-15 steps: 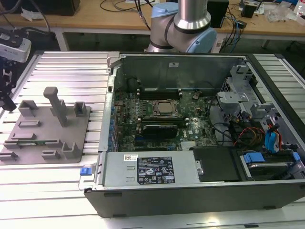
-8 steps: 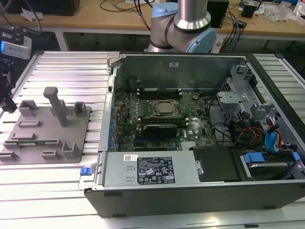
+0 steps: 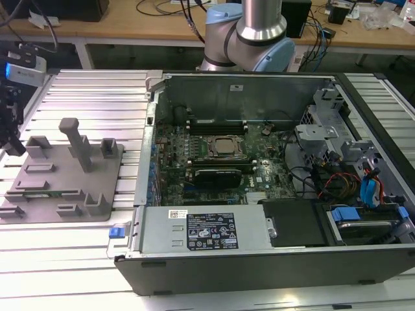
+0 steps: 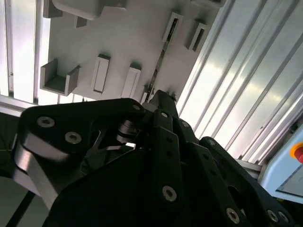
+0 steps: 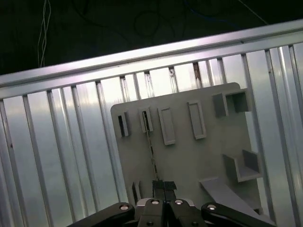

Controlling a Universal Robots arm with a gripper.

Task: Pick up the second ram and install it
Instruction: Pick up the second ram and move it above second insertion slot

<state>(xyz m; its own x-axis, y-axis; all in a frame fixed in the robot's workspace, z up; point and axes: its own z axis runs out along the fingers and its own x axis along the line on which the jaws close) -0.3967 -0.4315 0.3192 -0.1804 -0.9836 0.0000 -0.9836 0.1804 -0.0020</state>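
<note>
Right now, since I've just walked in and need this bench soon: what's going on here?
The robot arm's gripper hangs low over the grey fixture plate, which lies on the slatted table beside the open computer case. The second ram, a slim green stick, stands on edge in the plate's holders, with the gripper above it. It is not gripped. It is not in the case.

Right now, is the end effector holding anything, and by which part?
Nothing. The ram lies in the fixture; the end effector hangs above it.
</note>
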